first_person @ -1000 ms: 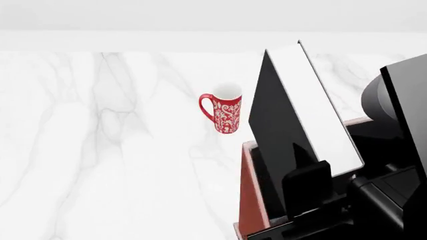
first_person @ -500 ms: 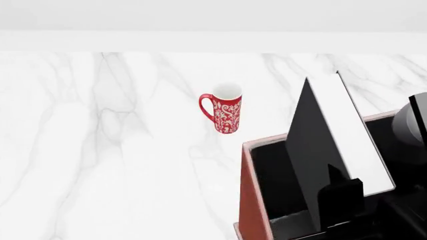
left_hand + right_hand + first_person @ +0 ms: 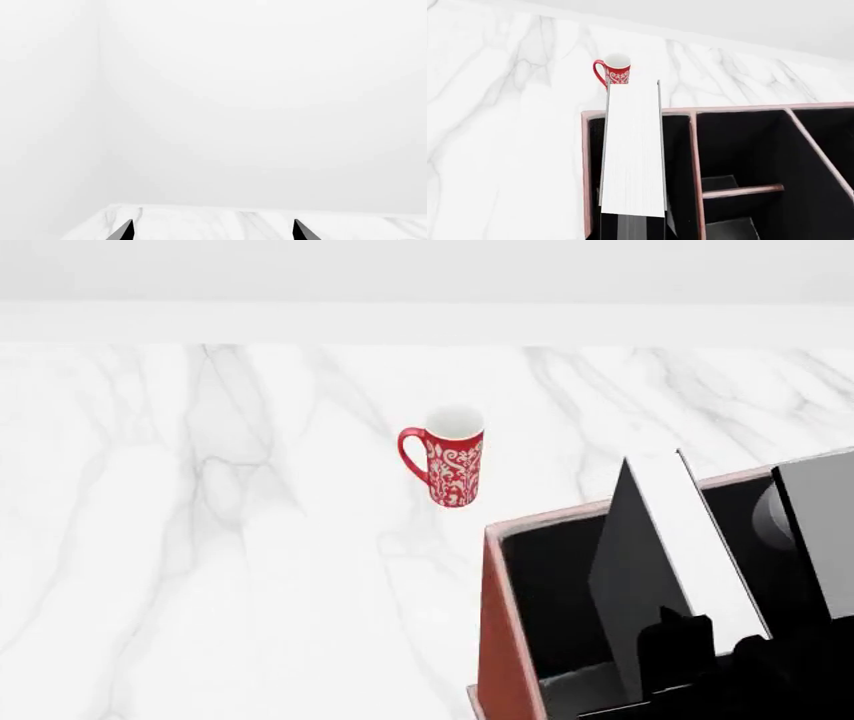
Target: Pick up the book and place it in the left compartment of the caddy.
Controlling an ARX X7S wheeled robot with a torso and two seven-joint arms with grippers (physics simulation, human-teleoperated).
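Now R pincer (image 3: 694, 660) low, gripping book (image 3: 638, 580)

White marble counter (image 3: 200, 540) with grey veining, filling most of the head view. Behind the counter, a plain white wall (image 3: 427, 270), with a pale, slightly brighter band along the counter's far edge. In the left wrist view, only a corner of the counter (image 3: 200, 222), with the same white wall (image 3: 267, 100) rising behind it and a faint vertical seam where two wall faces meet above that corner. Even, soft light all over; only weak shadows on the counter. In the right wrist view, grey veins running across the counter (image 3: 507, 125) toward the wall beyond its far edge.
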